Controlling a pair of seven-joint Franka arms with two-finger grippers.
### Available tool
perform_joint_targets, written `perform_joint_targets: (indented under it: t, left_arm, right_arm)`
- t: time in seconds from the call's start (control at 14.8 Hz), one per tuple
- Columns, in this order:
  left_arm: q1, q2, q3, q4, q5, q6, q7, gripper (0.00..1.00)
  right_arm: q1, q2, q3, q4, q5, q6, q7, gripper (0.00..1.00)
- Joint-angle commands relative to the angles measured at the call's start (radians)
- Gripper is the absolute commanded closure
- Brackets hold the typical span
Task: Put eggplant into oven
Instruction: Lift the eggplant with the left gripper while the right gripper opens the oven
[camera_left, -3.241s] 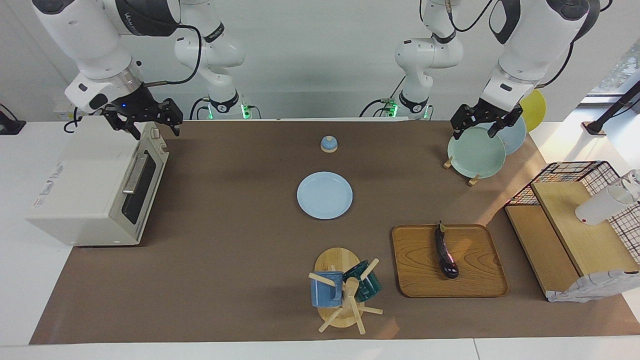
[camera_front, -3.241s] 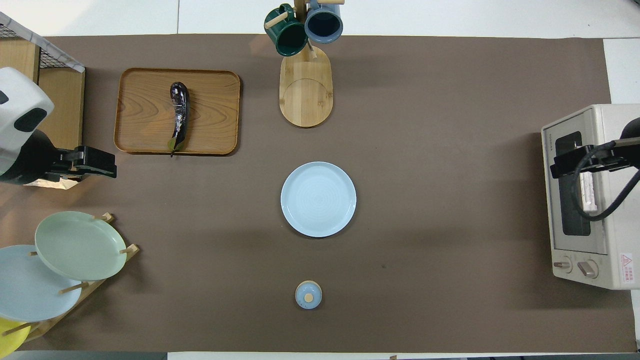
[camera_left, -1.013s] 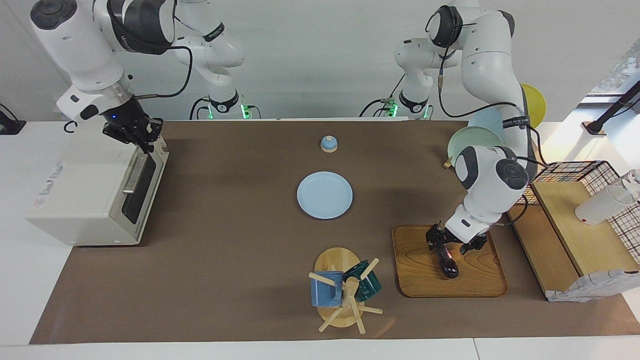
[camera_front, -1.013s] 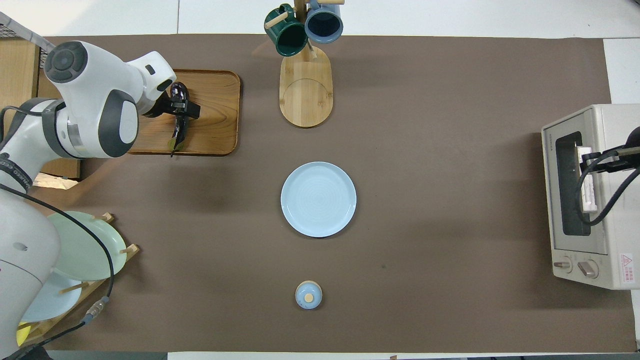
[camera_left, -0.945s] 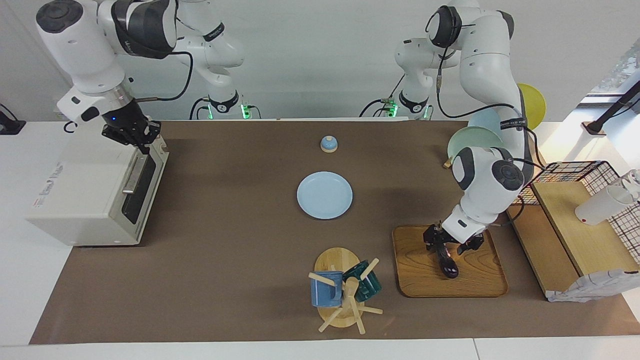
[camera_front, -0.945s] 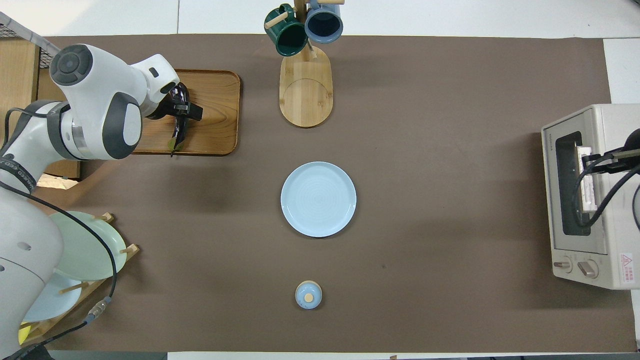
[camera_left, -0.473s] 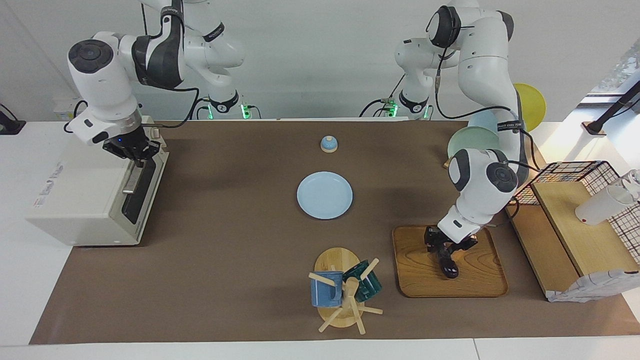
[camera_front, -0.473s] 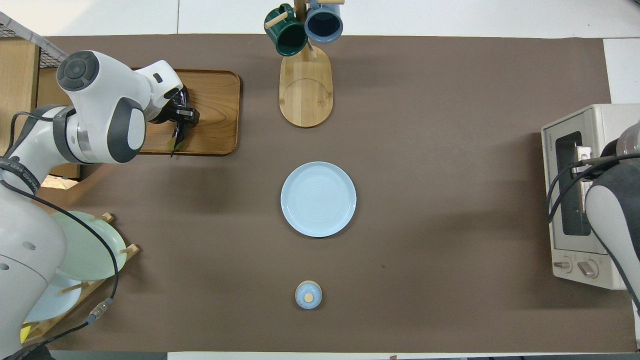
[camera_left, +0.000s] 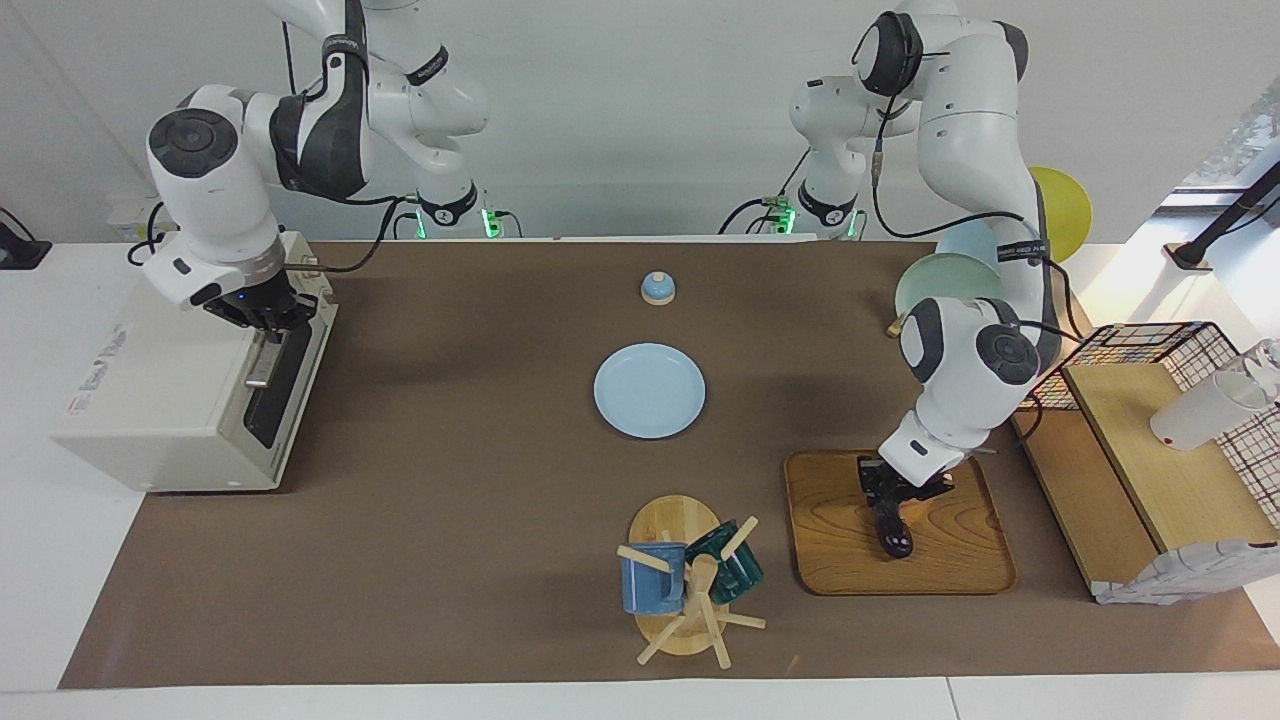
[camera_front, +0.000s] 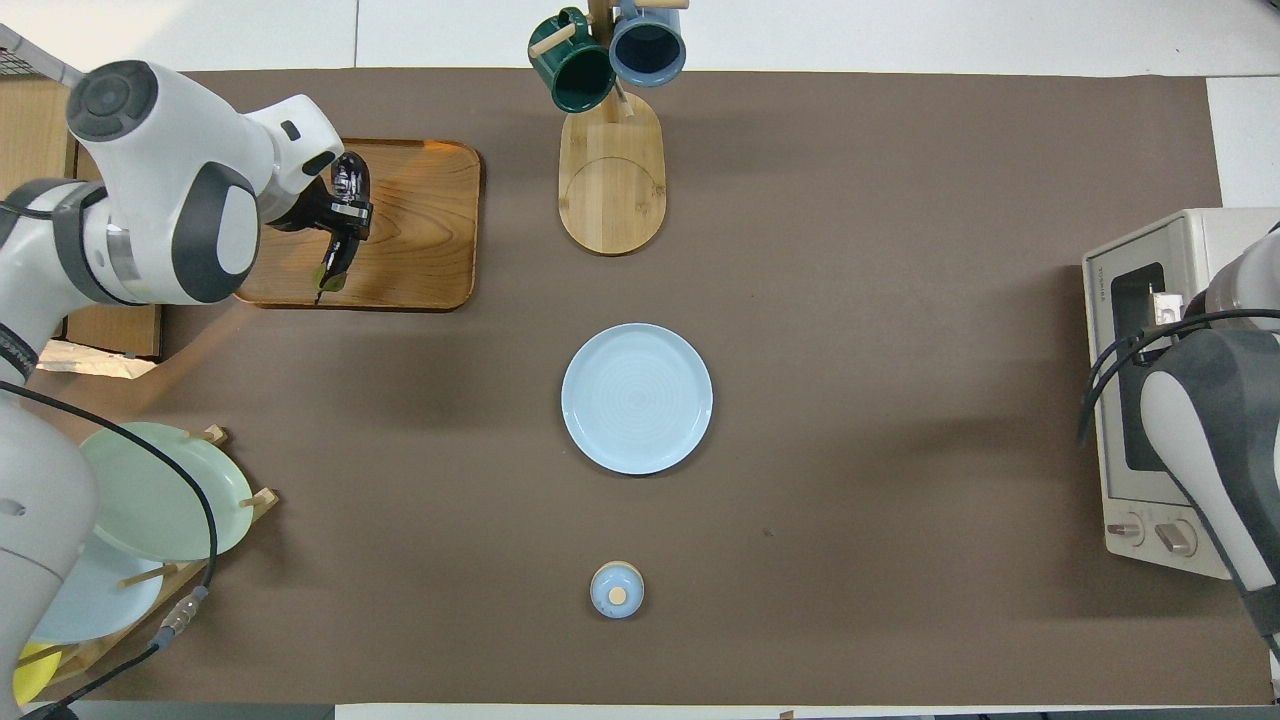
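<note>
— Where is the eggplant (camera_left: 893, 520) sitting?

— It is lying on the wooden tray (camera_left: 830, 540) toward the left arm's end of the surface (camera_left: 480, 480), with the left claw (camera_left: 886, 497) pinching it around its middle. Its rounded end is sticking out past the fingers, and the stem end is showing in the overhead view (eggplant (camera_front: 338, 240), left claw (camera_front: 345, 216), tray (camera_front: 420, 250)).

— And the right claw?

— The right claw (camera_left: 272, 318) is sitting at the top edge of the toaster oven (camera_left: 170, 390), right at the metal bar handle (camera_left: 268, 352) of the door, its fingertips drawn together. Whether it is actually gripping the handle, I cannot tell. The door is looking closed, or very nearly so. In the overhead view the arm is covering most of the oven (camera_front: 1130, 500).

— What else is resting on the surface?

— A pale blue plate (camera_left: 649, 390) is sitting in the middle, with a small blue lid with a wooden knob (camera_left: 657, 288) nearer to the robots. A mug tree (camera_left: 690, 600) is carrying a blue mug (camera_left: 648, 580) and a green mug (camera_left: 730, 565), just beside the tray. A plate rack (camera_left: 950, 280) is standing near the left arm's base.
</note>
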Motion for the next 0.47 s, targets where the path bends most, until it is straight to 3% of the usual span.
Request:
perform_joint_targets:
  t: [0.0,0.14,0.41]
  left_arm:
    - [-0.016,-0.101,0.001,0.002,-0.033,-0.121,-0.054,1.0]
    - [-0.079,-0.152,0.001,-0.013,-0.034,-0.181,-0.169,1.0]
    - [-0.243,-0.25,0.001,-0.129,-0.034,-0.169,-0.445,1.0]
  right_arm:
    - [-0.022,-0.009,0.009,-0.051,-0.004,0.068,-0.005,1.0]
    - [-0.012,-0.007,0.012,-0.088,0.024,0.123,0.033,1.0]
    - [0.048,-0.007,0.012,-0.108,0.128,0.163,0.094,1.0]
